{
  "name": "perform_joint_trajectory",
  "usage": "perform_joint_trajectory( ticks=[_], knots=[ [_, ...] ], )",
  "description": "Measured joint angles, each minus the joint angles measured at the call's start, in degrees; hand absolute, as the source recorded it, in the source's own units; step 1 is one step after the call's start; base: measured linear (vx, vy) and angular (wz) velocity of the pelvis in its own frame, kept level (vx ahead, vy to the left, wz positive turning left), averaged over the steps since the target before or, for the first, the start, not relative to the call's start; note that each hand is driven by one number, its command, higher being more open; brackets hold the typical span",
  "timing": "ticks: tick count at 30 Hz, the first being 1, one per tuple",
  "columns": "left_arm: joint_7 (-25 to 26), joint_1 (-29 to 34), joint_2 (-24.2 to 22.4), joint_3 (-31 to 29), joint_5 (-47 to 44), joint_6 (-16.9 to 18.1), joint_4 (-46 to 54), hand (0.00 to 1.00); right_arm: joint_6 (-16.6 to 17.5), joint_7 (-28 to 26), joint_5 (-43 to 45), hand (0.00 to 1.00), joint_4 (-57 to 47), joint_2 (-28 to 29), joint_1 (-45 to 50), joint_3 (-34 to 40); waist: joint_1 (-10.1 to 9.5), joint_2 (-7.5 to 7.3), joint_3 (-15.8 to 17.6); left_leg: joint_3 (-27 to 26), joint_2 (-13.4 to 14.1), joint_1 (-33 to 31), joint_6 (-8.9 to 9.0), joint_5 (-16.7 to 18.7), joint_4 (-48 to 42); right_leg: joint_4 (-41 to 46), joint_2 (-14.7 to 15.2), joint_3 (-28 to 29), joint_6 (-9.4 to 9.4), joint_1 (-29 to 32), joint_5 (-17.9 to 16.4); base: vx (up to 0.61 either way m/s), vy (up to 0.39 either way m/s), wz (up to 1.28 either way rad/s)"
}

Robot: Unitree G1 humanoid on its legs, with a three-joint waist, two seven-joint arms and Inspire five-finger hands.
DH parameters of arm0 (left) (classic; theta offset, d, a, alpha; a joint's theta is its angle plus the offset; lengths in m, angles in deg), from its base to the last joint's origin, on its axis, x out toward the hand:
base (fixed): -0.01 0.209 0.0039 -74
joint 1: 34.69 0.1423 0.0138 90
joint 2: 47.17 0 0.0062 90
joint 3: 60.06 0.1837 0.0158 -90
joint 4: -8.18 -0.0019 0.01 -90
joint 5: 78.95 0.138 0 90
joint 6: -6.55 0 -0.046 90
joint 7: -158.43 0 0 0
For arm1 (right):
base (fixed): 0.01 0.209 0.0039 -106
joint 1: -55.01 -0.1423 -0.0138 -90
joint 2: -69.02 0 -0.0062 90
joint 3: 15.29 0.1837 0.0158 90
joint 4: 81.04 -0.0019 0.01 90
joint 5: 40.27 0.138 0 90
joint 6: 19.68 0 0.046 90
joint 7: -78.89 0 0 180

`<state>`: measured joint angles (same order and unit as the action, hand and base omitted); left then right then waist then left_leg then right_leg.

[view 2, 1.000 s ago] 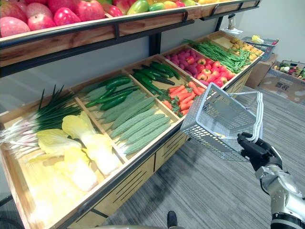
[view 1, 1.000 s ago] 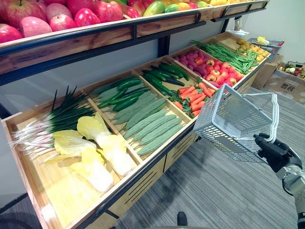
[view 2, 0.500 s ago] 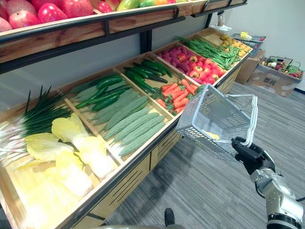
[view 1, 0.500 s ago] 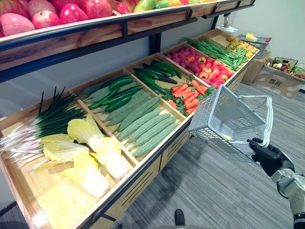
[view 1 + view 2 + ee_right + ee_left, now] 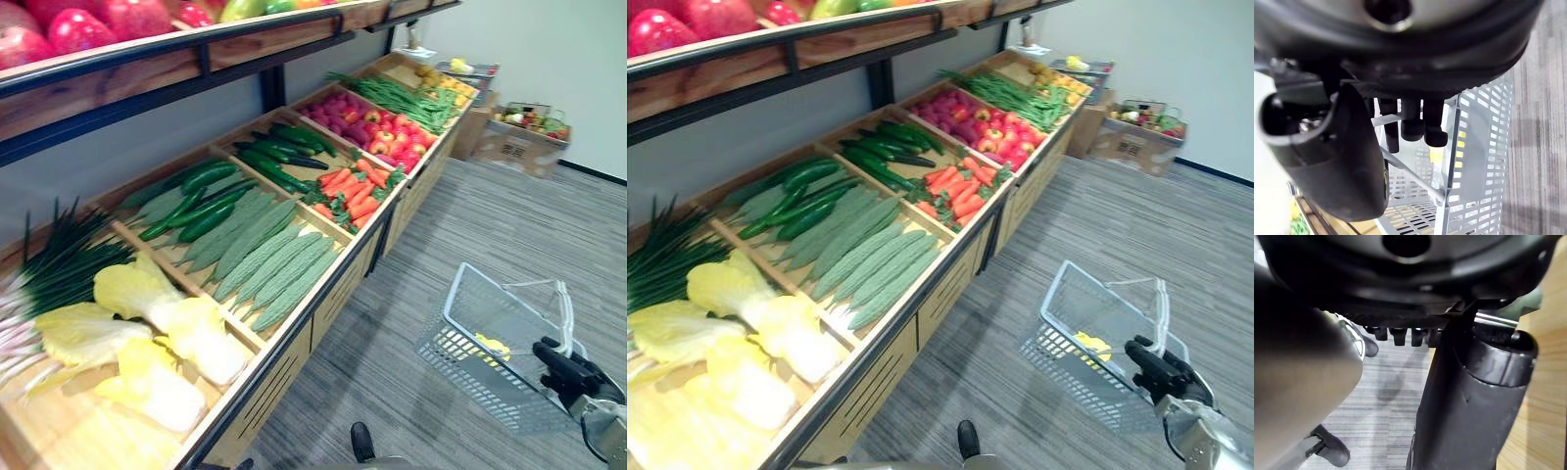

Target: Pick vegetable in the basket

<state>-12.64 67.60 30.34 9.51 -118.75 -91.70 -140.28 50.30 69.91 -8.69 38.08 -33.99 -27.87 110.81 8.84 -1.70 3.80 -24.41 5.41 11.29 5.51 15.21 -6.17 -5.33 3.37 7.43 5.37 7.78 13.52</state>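
Right eye view: the right hand is curled round the white handle of the grey mesh basket, held low over the carpet near the produce stand. A yellow vegetable lies inside the basket. The left hand shows in its wrist view; whether it is spread or closed cannot be told.

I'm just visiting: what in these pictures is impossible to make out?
- Eye views: the yellow item in the basket is too small, and sits behind mesh, to name.
- Eye views: the top shelf fruit is cut off by the upper edge.
- Eye views: the far produce is too small to identify.
- Right wrist view: the right hand, curled on the basket handle, blocks most of the basket.
- Left wrist view: the left hand blocks what lies ahead.
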Motion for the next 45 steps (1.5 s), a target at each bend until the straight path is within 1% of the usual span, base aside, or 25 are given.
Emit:
perform_joint_trajectory(
  ticks=[3, 5, 6, 8, 10, 12, 13, 15, 16, 17, 19, 23, 25, 28, 30, 33, 37, 38, 39, 40, 41, 42, 43, 44, 45],
  knots=[
    [0.47, -0.32, 0.77, 1.85, -0.05, 0.01, 0.00, 1.00, -0.01, -0.56, -0.06, 0.00, 0.54, 0.00, 1.29, 2.12, 0.90, -0.10, -0.11, -0.97, -0.22, 0.30, -0.05, 0.61, -0.48, -0.04, -0.06, 1.01, -0.02, 0.13, 0.09, -0.02, 0.013, -0.21],
    [0.81, -0.71, 0.79, 2.26, -0.12, 0.06, -0.01, 1.00, -0.01, -1.35, -0.32, 0.00, 3.10, 0.04, 1.34, 2.27, 0.89, -0.18, -0.39, -1.51, -0.23, 0.58, -0.03, 0.75, -0.47, -0.09, -0.22, 1.43, -0.02, 0.13, 0.11, 0.00, 0.001, -0.13],
    [1.14, -1.01, 0.93, 3.65, -0.14, 0.15, -0.03, 1.00, -0.05, -2.47, -1.56, 0.00, 5.24, 0.41, 1.31, 2.17, 0.76, -0.09, -0.57, -1.55, -0.22, 0.63, -0.02, 0.78, -0.43, -0.09, -0.26, 1.47, -0.02, 0.13, 0.11, 0.00, 0.000, 0.00],
    [1.39, -1.64, 1.15, 4.38, -0.16, 0.10, -0.22, 1.00, -0.12, -3.63, -2.68, 0.00, 8.79, 2.08, 1.24, 1.69, 0.30, 0.12, -0.74, -1.58, -0.13, 0.67, -0.02, 0.78, -0.37, -0.08, -0.36, 1.43, -0.02, 0.13, 0.10, 0.00, 0.000, 0.00],
    [1.50, -2.28, 1.08, 4.39, -0.14, -0.06, -0.27, 1.00, -0.16, -4.34, -4.33, 0.00, 15.10, 5.72, 1.08, 0.27, -0.79, 0.47, -0.95, -1.57, 0.20, 0.78, -0.01, 0.77, -0.37, 0.00, -0.65, 1.23, -0.05, 0.01, 0.08, 0.01, -0.015, 0.01],
    [1.38, -2.55, 1.00, 4.37, 0.04, -0.08, -0.29, 1.00, -0.16, -4.36, -4.55, 0.00, 19.11, 8.50, 1.08, 0.26, -1.52, 0.73, -0.96, -1.51, 0.38, 0.90, -0.01, 0.77, -0.37, 0.02, -0.80, 1.06, -0.07, -0.15, 0.06, 0.00, 0.000, 0.00],
    [1.18, -2.64, 0.89, 4.33, 0.66, -0.15, -0.34, 1.00, -0.15, -4.47, -4.61, 0.00, 22.48, 11.06, 1.26, 0.21, -2.06, 1.37, -0.79, -1.44, 0.50, 1.35, 0.00, 0.78, -0.31, 0.03, -0.89, 0.95, -0.12, -0.59, 0.00, 0.00, 0.000, 0.00],
    [1.05, -2.59, 0.74, 4.18, 2.18, -0.37, -0.46, 1.00, -0.06, -4.47, -4.62, 0.00, 25.39, 14.14, 1.75, 0.16, -2.39, 1.90, -0.76, -1.44, 0.52, 1.82, 0.09, 0.83, -0.24, 0.01, -0.92, 0.92, -0.21, -1.07, -0.13, 0.00, 0.000, 0.00],
    [1.03, -2.61, 0.76, 4.06, 2.29, -0.47, -0.48, 1.00, -0.06, -4.45, -4.63, 0.00, 26.06, 15.31, 2.22, 0.13, -2.41, 1.91, -0.75, -1.44, 0.47, 1.81, 0.09, 0.84, -0.27, -0.01, -0.87, 0.94, -0.21, -1.07, -0.12, -0.03, -0.012, 0.00],
    [1.02, -2.62, 0.68, 3.39, 2.32, -0.61, -0.75, 1.00, -0.02, -4.44, -4.62, 0.00, 27.00, 17.95, 3.41, -0.53, -2.64, 1.85, -0.72, -1.44, 0.44, 1.91, 0.12, 0.87, -0.31, -0.07, -0.81, 0.87, -0.22, -1.22, -0.12, 0.00, 0.000, 0.00],
    [1.04, -2.64, 0.53, 2.99, 2.32, -0.65, -1.65, 1.00, 1.38, -4.26, -4.63, 0.00, 27.06, 19.96, 5.63, -1.34, -2.68, 1.75, -0.65, -1.46, 0.38, 2.37, 0.11, 1.01, -0.27, -0.12, -0.70, 0.80, -0.28, -1.69, -0.14, 0.00, 0.000, 0.00],
    [1.09, -2.61, 0.30, -0.91, 3.48, -0.57, -2.02, 1.00, 3.69, -4.24, -4.56, 0.00, 27.09, 21.10, 7.52, -1.41, -2.80, 0.42, -0.51, -1.56, 0.35, 2.77, 0.15, 1.23, -0.25, -0.15, -0.65, 0.81, -0.27, -2.04, -0.15, 0.00, 0.000, 0.00],
    [1.05, -2.61, 0.44, -1.30, 4.28, -0.48, -2.05, 1.00, 4.49, -4.17, -4.47, 0.00, 27.16, 21.08, 7.47, -1.39, -3.23, 0.04, -0.49, -1.58, 0.51, 2.77, 0.20, 1.25, -0.17, -0.15, -0.84, 0.75, -0.25, -2.00, -0.18, 0.00, 0.000, 0.00],
    [0.35, -2.89, 0.37, -1.29, 4.49, -0.19, -2.06, 1.00, 4.76, -4.15, -4.46, 0.00, 28.27, 21.20, 7.09, -1.73, -4.00, 0.23, -0.60, -1.61, 0.96, 2.87, 0.32, 1.21, 0.00, -0.13, -1.34, 0.54, -0.10, -1.94, -0.27, 0.04, 0.002, 0.01],
    [-0.21, -3.49, 0.44, -1.28, 5.03, 0.74, -2.63, 1.00, 4.95, -4.08, -4.45, 0.00, 29.98, 21.20, 5.72, -2.67, -4.08, 0.29, -0.48, -1.61, 1.27, 2.96, 0.41, 1.16, 0.20, -0.12, -1.68, 0.44, -0.04, -1.94, -0.36, 0.05, -0.004, 0.01],
    [-0.59, -4.39, 0.41, -1.16, 6.70, 0.77, -2.78, 1.00, 5.26, -3.95, -4.51, 0.00, 30.53, 21.34, 4.87, -3.72, -4.13, 0.29, -0.38, -1.62, 1.30, 3.03, 0.41, 1.16, 0.24, -0.05, -1.74, 0.47, -0.01, -1.96, -0.39, 0.01, -0.002, 0.00],
    [-1.18, -5.44, 0.64, -0.86, 8.27, 0.92, -2.86, 1.00, 6.36, -3.48, -4.58, 0.00, 30.52, 21.82, 4.86, -4.70, -4.45, -0.36, 0.12, -2.96, 1.23, 4.67, 0.43, 1.18, 0.37, 0.00, -2.13, 1.03, 0.01, -2.64, -0.30, -0.01, 0.001, -0.17],
    [-1.16, -5.08, 0.60, -1.30, 8.69, 1.38, -2.81, 1.00, 6.49, -3.53, -4.62, 0.00, 30.44, 21.76, 4.64, -5.86, -4.73, 0.08, 0.71, -5.15, 1.54, 5.89, 0.47, 1.20, 0.64, -0.17, -2.36, -1.57, -2.21, -2.52, -0.69, -0.03, 0.000, -0.56],
    [-1.06, -4.92, 0.51, -1.40, 8.68, 1.74, -2.79, 1.00, 6.50, -3.59, -4.75, 0.00, 30.41, 21.76, 4.44, -5.98, -4.97, 0.40, 0.78, -6.56, 2.23, 5.99, 0.47, 1.20, 0.75, 0.00, -2.11, -6.03, -4.17, -2.65, -2.00, -0.01, 0.001, -0.78],
    [-0.84, -4.36, 0.38, -1.95, 8.68, 1.95, -2.67, 1.00, 6.66, -3.66, -5.18, 0.00, 30.41, 21.71, 3.80, -6.24, -5.25, 1.29, 0.75, -8.79, 3.09, 6.09, 0.48, 1.18, 0.51, 1.14, -1.75, -14.09, -7.63, -2.24, -4.78, 0.02, 0.000, -1.16],
    [-0.71, -3.46, 0.59, -3.23, 8.54, 2.32, -2.43, 1.00, 6.67, -4.13, -6.99, 0.00, 30.46, 21.60, 2.06, -8.21, -5.97, 2.34, 1.20, -11.66, 5.34, 6.02, 0.51, 1.14, -0.65, 10.95, -0.87, -22.76, -10.27, 1.79, -8.58, 0.05, 0.001, -1.12],
    [-0.52, -3.30, 0.88, -3.27, 8.55, 2.39, -2.46, 1.00, 6.63, -4.52, -6.97, 0.00, 30.46, 21.85, 1.81, -8.58, -5.82, 1.79, 1.61, -11.85, 5.53, 6.07, 0.51, 1.15, -1.38, 16.65, -0.15, -24.77, -10.79, 2.90, -9.54, 0.10, -0.011, -1.03],
    [-0.32, -3.07, 2.23, -3.37, 8.57, 2.46, -2.44, 1.00, 6.59, -4.96, -6.80, 0.00, 31.12, 22.28, 1.89, -8.64, -6.00, 0.31, 2.12, -12.00, 4.84, 6.49, 0.50, 1.17, -3.04, 21.13, 0.83, -27.10, -9.50, 3.09, -11.41, 0.14, -0.040, -0.76],
    [0.28, -2.72, 2.44, -3.82, 8.55, 2.37, -2.57, 1.00, 6.72, -4.70, -6.73, 0.00, 32.41, 22.11, 1.20, -8.65, -6.26, 0.00, 2.31, -12.12, 5.33, 6.47, 0.37, 1.17, -5.24, 21.21, 0.33, -27.11, -8.90, 3.06, -11.51, 0.16, -0.084, -0.74],
    [0.48, -2.42, 2.38, -4.21, 8.50, 2.34, -2.69, 1.00, 7.00, -4.68, -6.72, 0.00, 32.56, 22.13, 0.98, -8.69, -6.51, -0.32, 2.34, -12.16, 5.59, 5.88, 0.08, 1.08, -7.05, 20.70, 0.29, -27.14, -8.75, 2.97, -11.40, 0.10, -0.115, -0.68]
  ],
)
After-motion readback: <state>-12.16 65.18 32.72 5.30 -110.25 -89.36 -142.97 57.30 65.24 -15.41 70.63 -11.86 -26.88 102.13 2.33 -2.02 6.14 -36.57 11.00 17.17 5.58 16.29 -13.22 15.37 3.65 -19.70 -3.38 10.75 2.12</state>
